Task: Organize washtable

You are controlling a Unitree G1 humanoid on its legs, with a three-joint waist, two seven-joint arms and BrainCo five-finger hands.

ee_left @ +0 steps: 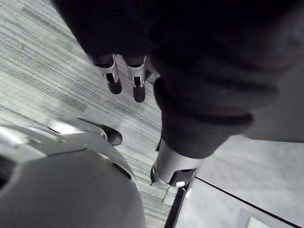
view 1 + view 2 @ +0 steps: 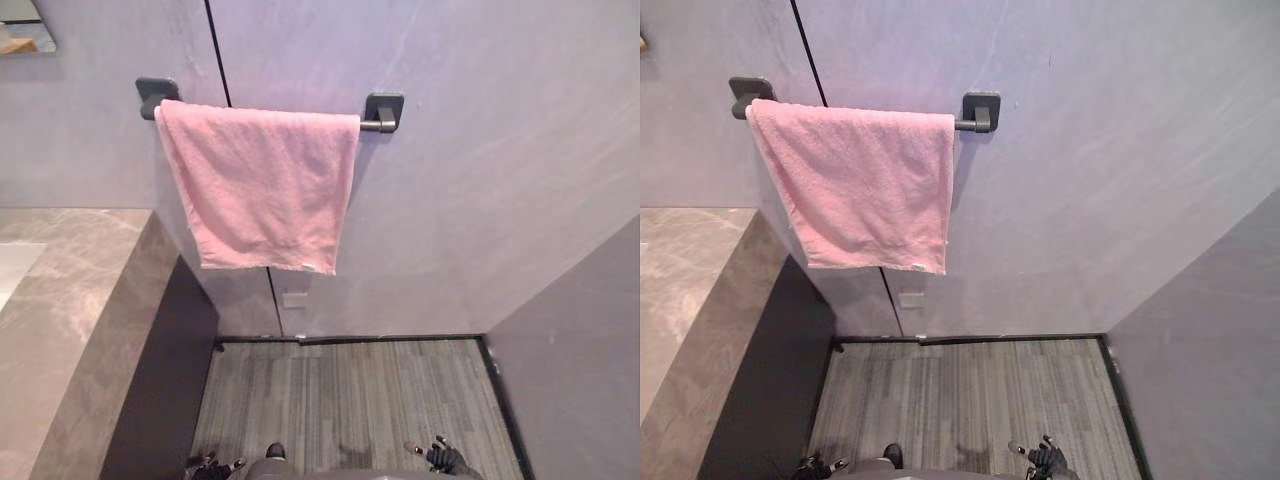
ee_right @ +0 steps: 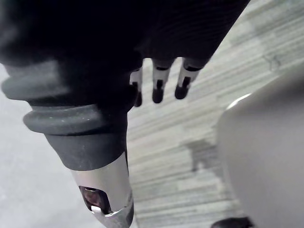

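Observation:
A pink towel [image 2: 262, 187] hangs folded over a dark grey bar [image 2: 381, 124] on the wall ahead, its lower edge well above the floor. The marble washtable top [image 2: 70, 300] runs along the left side. My left hand [image 2: 210, 467] hangs low at the bottom edge, far below the towel. In its wrist view its fingers [image 1: 126, 83] are straight over the floor and hold nothing. My right hand [image 2: 445, 458] hangs low on the other side. Its fingers [image 3: 159, 88] also point straight down with nothing in them.
A white basin edge [image 2: 12, 268] shows at the far left of the counter, and a mirror corner [image 2: 25, 28] above it. The dark cabinet front [image 2: 170, 380] drops to a striped grey floor [image 2: 350, 395]. A grey wall [image 2: 580, 370] closes the right side.

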